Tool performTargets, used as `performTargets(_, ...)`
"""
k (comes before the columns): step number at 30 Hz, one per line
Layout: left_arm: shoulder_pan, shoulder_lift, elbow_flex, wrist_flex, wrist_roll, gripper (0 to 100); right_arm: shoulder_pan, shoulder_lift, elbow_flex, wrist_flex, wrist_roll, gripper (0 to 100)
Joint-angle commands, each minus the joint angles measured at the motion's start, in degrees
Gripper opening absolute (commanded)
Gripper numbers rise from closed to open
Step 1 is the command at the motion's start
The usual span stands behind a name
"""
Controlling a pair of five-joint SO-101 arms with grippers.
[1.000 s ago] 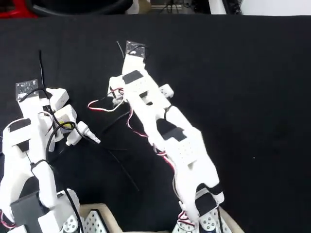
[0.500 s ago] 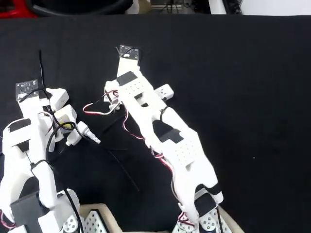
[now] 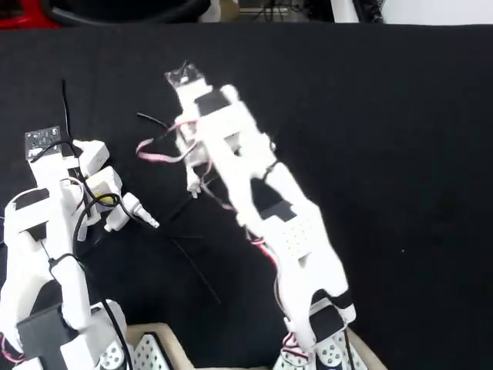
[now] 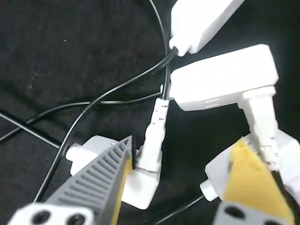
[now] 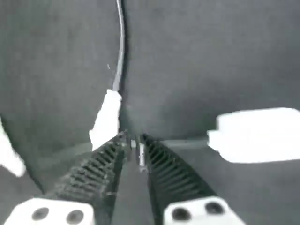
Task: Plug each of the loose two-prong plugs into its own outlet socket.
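Plug (image 5: 105,119) sits at the tips of the right jaws, which are shut beside it. Its cord (image 5: 121,42) trails beyond them, and a socket block (image 5: 255,133) lies just beside. In the last 1 s that arm swung sideways over the worktop (image 3: 400,116), probably reaching for the plug. Left jaws are released, with a second plug (image 4: 150,145) between them.

Black cloth (image 3: 400,116) over table, red object (image 3: 19,14) behind
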Motion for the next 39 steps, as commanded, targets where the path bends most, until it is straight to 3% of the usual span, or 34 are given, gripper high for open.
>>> performTargets(1,0.9,-1.6,-0.2,-0.6,-0.4,32,3.7,-0.7,-9.3,8.5,7.2,1.1)
performTargets(7,1.0,-1.6,-0.2,-0.6,-0.4,32,3.5,1.3,-5.5,8.0,11.5,1.1)
performTargets(10,1.0,-1.6,-0.2,-0.5,-0.4,32,0.6,1.4,-5.4,7.7,6.3,2.0)
performTargets(16,1.0,-1.6,-0.2,-0.6,-0.1,32,-5.0,2.1,-4.8,5.2,-1.3,19.4)
performTargets(20,1.0,-1.6,-0.2,-0.8,-0.1,32,-6.0,5.0,-6.8,4.6,-4.4,25.0)
performTargets(39,2.2,-1.6,0.4,-0.9,-0.2,32,-7.6,19.7,-26.6,6.2,-7.7,25.2)
